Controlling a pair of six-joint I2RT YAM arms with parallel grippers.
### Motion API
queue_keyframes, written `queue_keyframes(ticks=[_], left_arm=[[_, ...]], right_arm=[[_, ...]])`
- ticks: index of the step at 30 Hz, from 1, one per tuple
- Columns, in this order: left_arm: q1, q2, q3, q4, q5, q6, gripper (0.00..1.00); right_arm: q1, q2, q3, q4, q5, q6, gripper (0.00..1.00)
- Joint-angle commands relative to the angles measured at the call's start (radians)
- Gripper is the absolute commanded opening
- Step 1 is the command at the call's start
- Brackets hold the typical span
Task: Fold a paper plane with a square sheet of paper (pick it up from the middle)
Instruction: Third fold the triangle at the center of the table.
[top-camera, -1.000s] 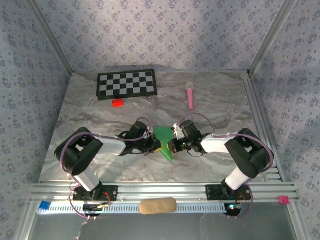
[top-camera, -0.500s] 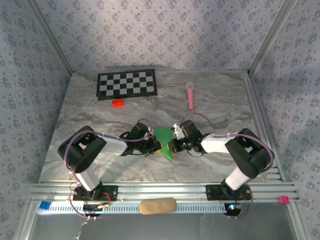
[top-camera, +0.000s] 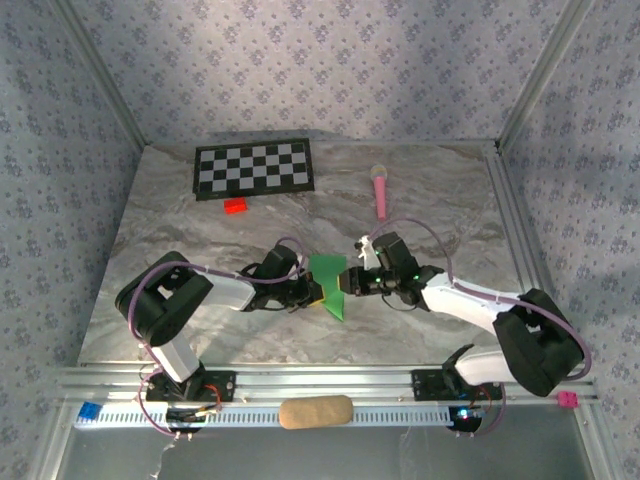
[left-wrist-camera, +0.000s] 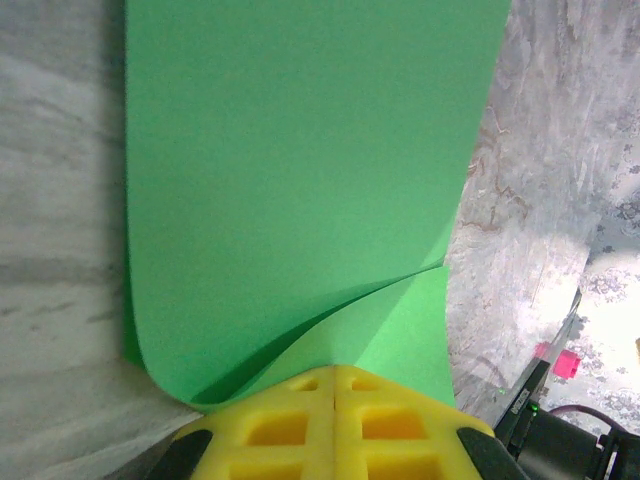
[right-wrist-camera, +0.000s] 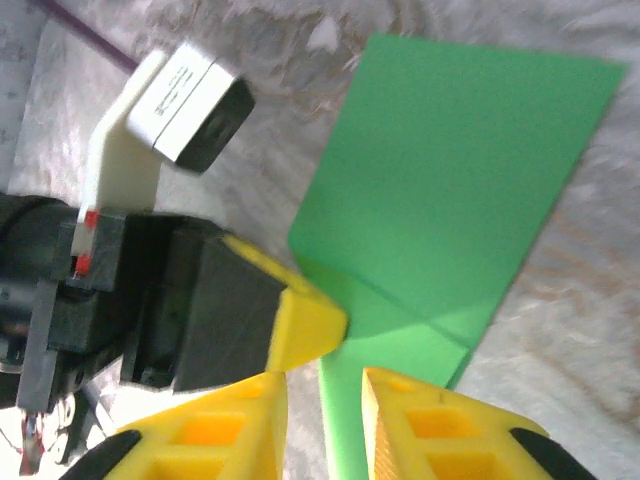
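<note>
The green sheet of paper (top-camera: 328, 275) lies folded near the table's middle, between my two grippers. In the left wrist view its upper layer (left-wrist-camera: 300, 150) curls up off the lower one. My left gripper (top-camera: 310, 290) is shut. Its yellow fingertips (left-wrist-camera: 335, 385) are pressed together against the paper's folded edge, and no paper shows in the seam between them. My right gripper (top-camera: 352, 281) is at the paper's right side. Its fingers stand a little apart (right-wrist-camera: 322, 385), with a strip of green paper (right-wrist-camera: 450, 170) lying in the gap below them. The left gripper's tip (right-wrist-camera: 308, 325) touches the fold.
A black-and-white checkerboard (top-camera: 253, 168) lies at the back left with a small red block (top-camera: 236, 206) in front of it. A pink microphone toy (top-camera: 381, 190) lies back right. A tan pad (top-camera: 316, 411) sits on the front rail.
My right gripper has opened a little and risen, and its elbow has swung out toward the right. The left gripper has stayed shut at the paper.
</note>
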Motion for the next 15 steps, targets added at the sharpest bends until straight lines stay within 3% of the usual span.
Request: queue_keyframes(ticks=[1,5,15], left_arm=[[-0.007,0.003,-0.005,-0.097,-0.048,0.019,0.0],[-0.008,0.003,-0.006,-0.096,-0.057,0.015,0.0],[-0.007,0.009,-0.004,-0.088,-0.055,0.014,0.0]], right_arm=[[0.055,0.031,0.02,-0.04,-0.075,0.091,0.13],[0.111,0.106,0.083,-0.137,-0.036,0.093,0.03],[0.167,0.233,0.155,-0.165,0.012,0.099,0.0]])
